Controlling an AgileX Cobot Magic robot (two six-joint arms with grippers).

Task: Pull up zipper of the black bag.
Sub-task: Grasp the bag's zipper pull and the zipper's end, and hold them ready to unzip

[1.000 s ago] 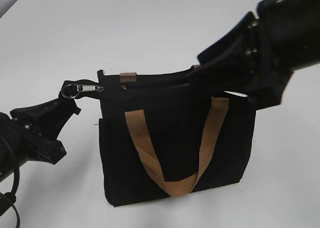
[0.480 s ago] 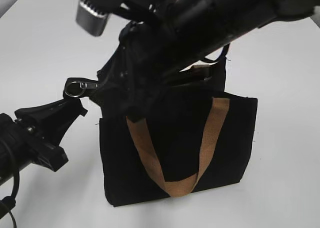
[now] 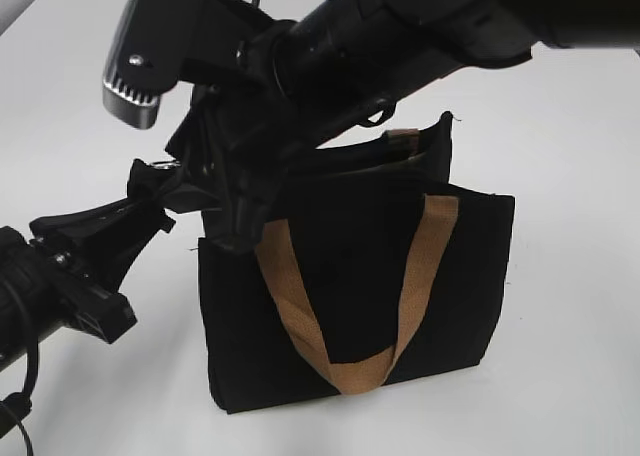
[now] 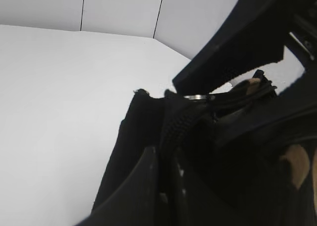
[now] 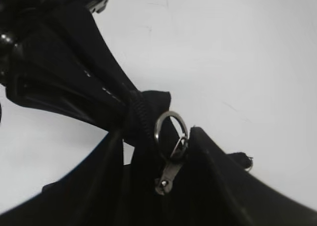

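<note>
The black bag (image 3: pixel 350 276) stands upright on the white table, its tan handle (image 3: pixel 415 276) hanging down the front. My left gripper (image 3: pixel 150 211) is shut on the black fabric end of the zipper (image 4: pixel 178 127) at the bag's left top corner (image 4: pixel 166 186). My right arm reaches across over the bag's top to that same corner. My right gripper (image 3: pixel 195 191) is open, its two fingers on either side of the silver pull tab (image 5: pixel 170 174) and ring (image 5: pixel 171 129). The ring barely shows in the exterior view (image 3: pixel 160 165). The bag's mouth gapes open at the right.
The white table (image 3: pixel 560 376) lies around the bag. My right arm (image 4: pixel 237 42) fills the upper right of the left wrist view. My left arm (image 5: pixel 49 62) shows in the right wrist view. A white wall (image 4: pixel 119 8) stands behind the table.
My right arm swung from the bag's right end across to its left end, over the pull tab. The left gripper stayed holding the corner. The bag's right top edge rose slightly.
</note>
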